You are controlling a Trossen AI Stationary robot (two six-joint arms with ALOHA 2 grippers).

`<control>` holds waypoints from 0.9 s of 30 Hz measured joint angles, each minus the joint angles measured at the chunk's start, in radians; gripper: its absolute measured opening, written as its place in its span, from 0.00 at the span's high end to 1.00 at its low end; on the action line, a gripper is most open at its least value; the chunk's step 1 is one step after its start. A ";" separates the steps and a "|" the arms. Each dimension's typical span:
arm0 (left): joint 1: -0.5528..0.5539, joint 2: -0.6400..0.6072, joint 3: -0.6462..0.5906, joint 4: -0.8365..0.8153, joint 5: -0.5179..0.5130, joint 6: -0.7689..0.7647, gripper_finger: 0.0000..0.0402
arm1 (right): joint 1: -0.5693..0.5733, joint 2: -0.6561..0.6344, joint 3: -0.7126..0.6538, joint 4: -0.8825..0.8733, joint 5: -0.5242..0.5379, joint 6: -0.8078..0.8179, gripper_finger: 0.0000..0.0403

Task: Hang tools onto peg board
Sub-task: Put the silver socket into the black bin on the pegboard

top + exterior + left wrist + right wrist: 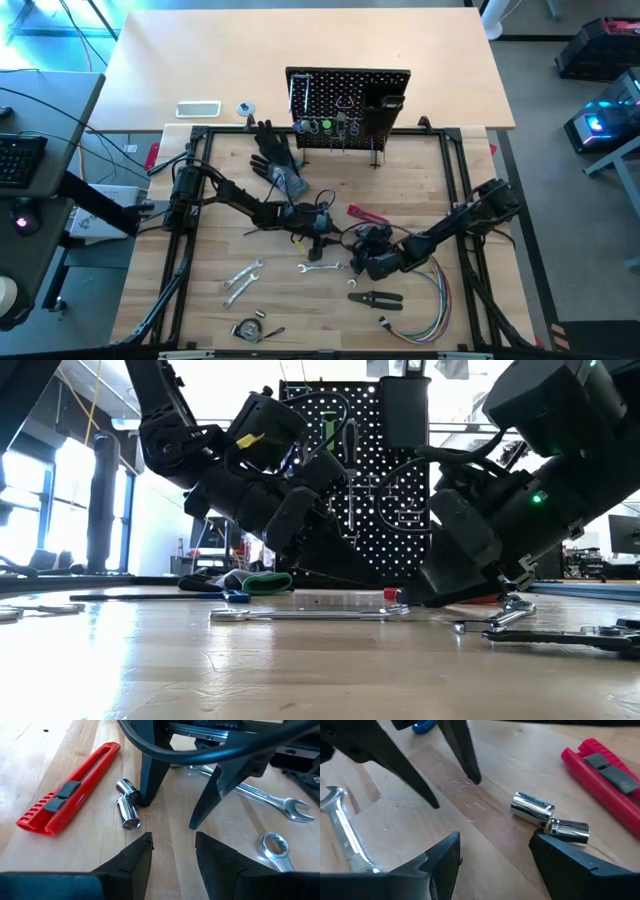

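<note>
Left claw [172, 851] and right claw [495, 852] face each other low over the tabletop [200, 290] centre, both spread, empty. Chrome socket adapter [547, 817] lies between them beside the red utility knife [67, 790]; peg board [348, 105] stands at the far edge

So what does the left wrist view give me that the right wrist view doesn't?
Only the left wrist view shows the ring end of a second wrench near the left gripper, and the full length of the red utility knife. Only the right wrist view shows a blue-handled tool at the frame edge. Both show the two chrome sockets lying joined on the table, a silver wrench, the knife, and the opposite gripper's open fingers pointing down at the wood. The right gripper is open and empty too.
</note>
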 joint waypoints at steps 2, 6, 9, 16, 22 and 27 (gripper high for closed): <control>0.000 0.000 0.000 0.000 0.000 0.000 0.65 | 0.000 0.000 0.000 -0.017 0.005 0.007 0.40; 0.000 0.000 0.000 -0.002 0.000 0.000 0.65 | 0.009 0.000 -0.001 -0.060 0.027 0.049 0.40; 0.000 0.000 0.000 -0.002 0.000 0.000 0.65 | 0.015 0.001 -0.002 -0.069 0.047 0.060 0.40; 0.000 0.000 0.000 0.003 0.007 0.000 0.65 | -0.006 0.002 -0.005 -0.049 0.060 0.050 0.40; 0.000 0.000 0.000 0.005 0.018 0.000 0.65 | -0.028 0.004 -0.007 -0.025 0.079 0.018 0.40; 0.000 0.000 0.000 0.005 0.018 0.000 0.65 | -0.039 0.005 -0.008 0.003 0.083 0.008 0.40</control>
